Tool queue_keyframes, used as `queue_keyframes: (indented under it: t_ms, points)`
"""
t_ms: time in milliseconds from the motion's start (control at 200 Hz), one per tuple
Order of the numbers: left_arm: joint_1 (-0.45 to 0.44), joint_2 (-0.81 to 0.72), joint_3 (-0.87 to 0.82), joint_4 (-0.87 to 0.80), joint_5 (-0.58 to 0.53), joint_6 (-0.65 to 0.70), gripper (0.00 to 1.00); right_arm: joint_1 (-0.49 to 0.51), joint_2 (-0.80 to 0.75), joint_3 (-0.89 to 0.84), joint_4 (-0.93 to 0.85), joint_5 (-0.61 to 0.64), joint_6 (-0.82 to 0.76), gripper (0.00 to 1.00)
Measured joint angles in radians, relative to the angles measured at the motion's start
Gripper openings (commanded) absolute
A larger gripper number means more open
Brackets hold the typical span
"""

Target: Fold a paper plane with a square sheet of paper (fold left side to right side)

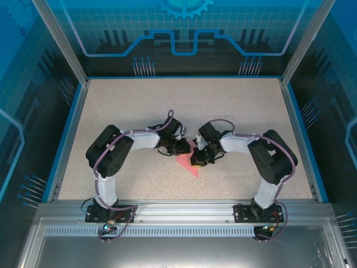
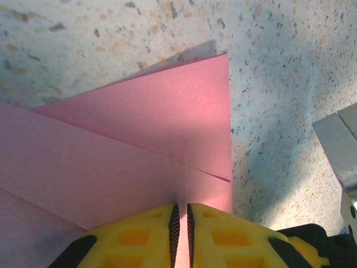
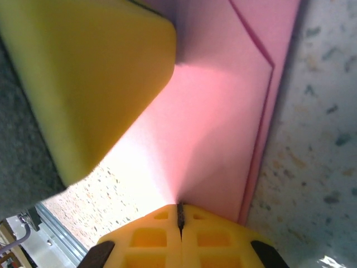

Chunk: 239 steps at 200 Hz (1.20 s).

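Both arms are bending inward, meeting over the middle of the table point(image 1: 139, 106). The left gripper point(image 2: 181, 211) is pinching the folded pink paper point(image 1: 188, 166) (jaws nearly together on its edge). The right gripper point(image 3: 179, 209) is fully closed, seemingly pressing on the sheet. Open tabletop is lying all around.

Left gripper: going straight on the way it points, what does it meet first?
The paper: it lies right at the left gripper tips, seemingly pinched between them. Beyond its far edge the line meets only table, though depth is unclear.
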Motion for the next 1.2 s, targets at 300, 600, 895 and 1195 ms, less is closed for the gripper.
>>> queue_keyframes:
  t_ms: [300, 600, 895, 1195]
  points:
    - [-0.002, 0.0, 0.001, -0.002, 0.003, 0.0, 0.17, 0.001, -0.059, -0.062, -0.025, 0.003, -0.034, 0.0]
    - [0.0, 0.0, 0.043, -0.065, -0.014, 0.008, 0.24, -0.001, -0.102, -0.085, -0.13, -0.003, -0.074, 0.01]
    - [0.055, -0.12, 0.068, -0.103, -0.008, 0.002, 0.45, -0.122, -0.316, -0.117, -0.161, -0.009, -0.121, 0.28]
    - [0.121, -0.267, -0.034, -0.069, 0.004, -0.031, 0.49, -0.173, -0.378, -0.11, -0.072, 0.009, -0.149, 0.47]
